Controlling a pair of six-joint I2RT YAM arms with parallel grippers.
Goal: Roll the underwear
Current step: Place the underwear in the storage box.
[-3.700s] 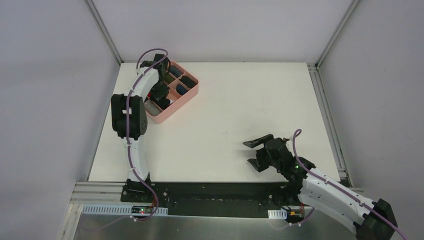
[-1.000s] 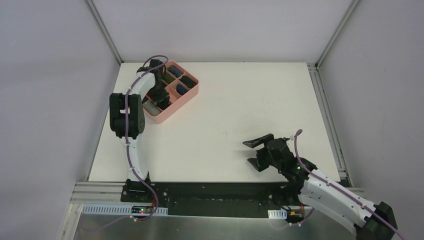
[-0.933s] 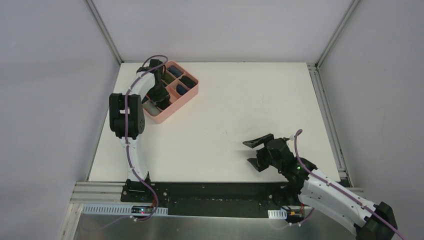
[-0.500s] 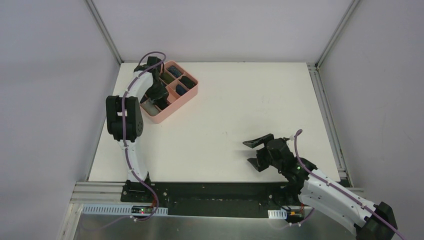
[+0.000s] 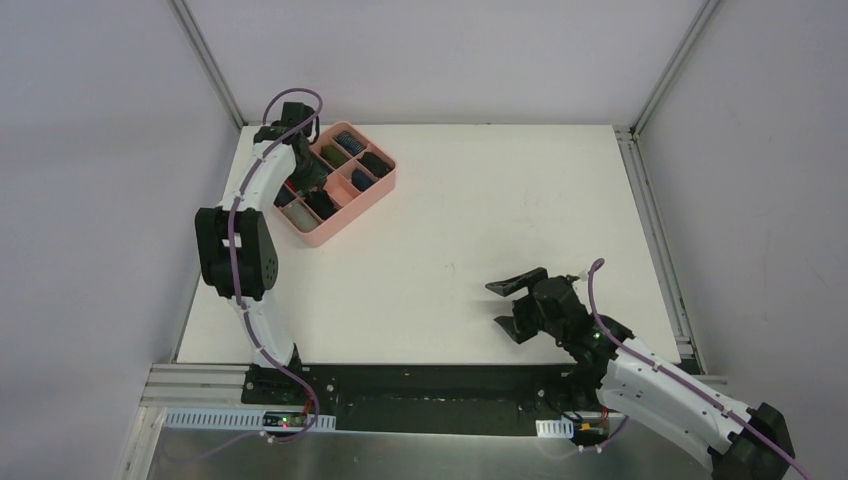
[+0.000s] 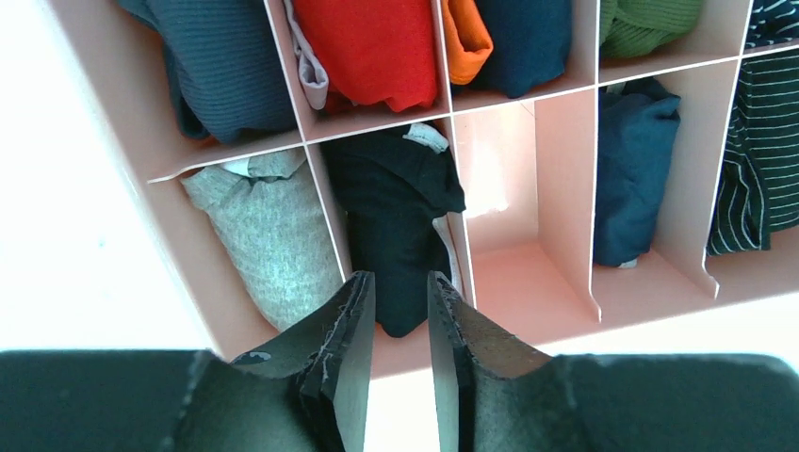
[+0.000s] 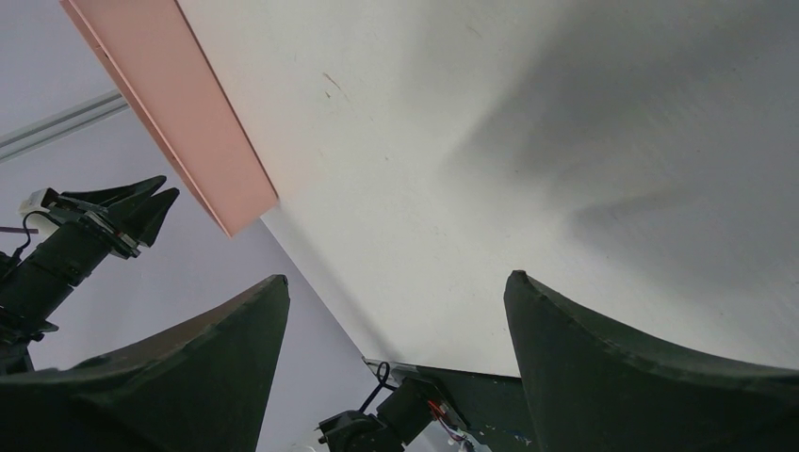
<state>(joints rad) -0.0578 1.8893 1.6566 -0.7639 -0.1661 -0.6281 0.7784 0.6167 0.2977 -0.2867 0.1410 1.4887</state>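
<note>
Pincer on left (image 6: 399,282) open just a little, holding nothing, pointing at black underwear (image 6: 391,207) in pink tray (image 6: 528,320), grey underwear (image 6: 269,235) in next box, pincer on right (image 5: 515,305) wide open, empty, over white desk (image 5: 500,200)

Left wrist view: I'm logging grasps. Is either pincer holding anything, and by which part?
Nothing is held. The left pincer has a narrow empty gap, above the black briefs in the tray. The right pincer is wide open, empty.
</note>
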